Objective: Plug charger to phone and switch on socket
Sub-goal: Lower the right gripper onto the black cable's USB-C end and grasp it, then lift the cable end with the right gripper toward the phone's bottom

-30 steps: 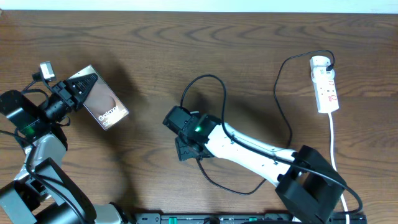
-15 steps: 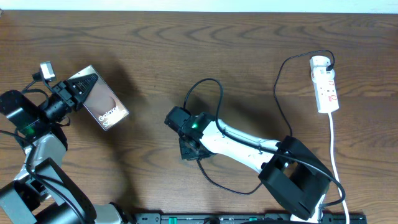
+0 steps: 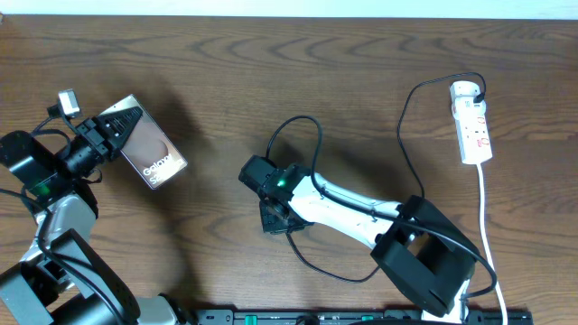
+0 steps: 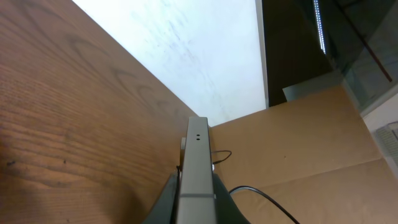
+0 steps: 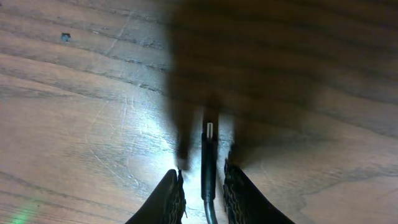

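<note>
My left gripper (image 3: 107,134) at the far left is shut on the phone (image 3: 152,155) and holds it tilted above the table, its "Galaxy" screen facing up. In the left wrist view the phone's thin edge (image 4: 198,163) sits between the jaws (image 4: 196,202). My right gripper (image 3: 275,215) is low over the table's middle. Its open fingers (image 5: 204,186) straddle the charger's plug tip (image 5: 209,132), with a gap on each side. The black charger cable (image 3: 408,135) loops across the table to the socket (image 3: 475,131) at the far right.
The socket's white cord (image 3: 482,208) runs down the right side. The cable's slack forms a curve (image 3: 339,273) near the front edge. A white wall and cardboard box (image 4: 298,149) lie beyond the table.
The right arm's elbow has swung left, and its gripper has shifted slightly over the plug tip. The left arm and phone have not moved.
</note>
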You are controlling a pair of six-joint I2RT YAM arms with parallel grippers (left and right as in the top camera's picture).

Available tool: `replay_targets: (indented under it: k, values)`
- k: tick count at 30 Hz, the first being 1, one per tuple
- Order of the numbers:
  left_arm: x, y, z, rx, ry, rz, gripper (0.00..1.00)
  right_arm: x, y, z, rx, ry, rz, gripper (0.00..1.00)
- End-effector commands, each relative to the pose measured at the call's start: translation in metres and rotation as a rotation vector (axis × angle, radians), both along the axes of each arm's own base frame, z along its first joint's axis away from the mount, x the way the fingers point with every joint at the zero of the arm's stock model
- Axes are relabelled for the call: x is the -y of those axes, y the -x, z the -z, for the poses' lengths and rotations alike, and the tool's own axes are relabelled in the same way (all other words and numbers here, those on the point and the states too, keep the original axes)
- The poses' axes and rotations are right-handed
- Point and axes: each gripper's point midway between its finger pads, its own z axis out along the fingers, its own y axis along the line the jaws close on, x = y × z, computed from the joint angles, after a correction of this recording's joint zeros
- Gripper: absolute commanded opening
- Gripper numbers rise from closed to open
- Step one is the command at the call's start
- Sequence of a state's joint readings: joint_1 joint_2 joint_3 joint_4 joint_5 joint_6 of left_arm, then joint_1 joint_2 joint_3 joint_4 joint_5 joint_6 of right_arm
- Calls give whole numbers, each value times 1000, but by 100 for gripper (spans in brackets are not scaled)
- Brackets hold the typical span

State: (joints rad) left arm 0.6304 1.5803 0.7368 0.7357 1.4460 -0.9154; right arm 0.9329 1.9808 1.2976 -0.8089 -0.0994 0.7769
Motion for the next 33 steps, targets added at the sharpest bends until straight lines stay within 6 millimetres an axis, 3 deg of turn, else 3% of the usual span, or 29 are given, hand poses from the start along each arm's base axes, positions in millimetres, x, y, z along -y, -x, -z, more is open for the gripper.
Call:
replay_targets:
  k: [1, 9, 20, 25, 30, 33]
  values:
    - [2, 5, -6, 29, -16, 26, 7, 3, 0, 7, -26, 3, 7, 22]
    - [2, 5, -6, 29, -16, 26, 7, 4, -4, 7, -22, -3, 14, 19]
    - [2, 5, -6, 29, -16, 26, 7, 4, -4, 7, -25, -5, 17, 2]
    - [2, 5, -7, 29, -15, 29, 7, 3, -5, 6, -26, -11, 16, 1]
    - [2, 5, -7, 34, -21, 30, 7, -12, -18, -11, -56, -129, -57, 1]
    - [2, 5, -7, 37, -23, 30, 7, -45, -23, -42, -89, -380, -260, 1]
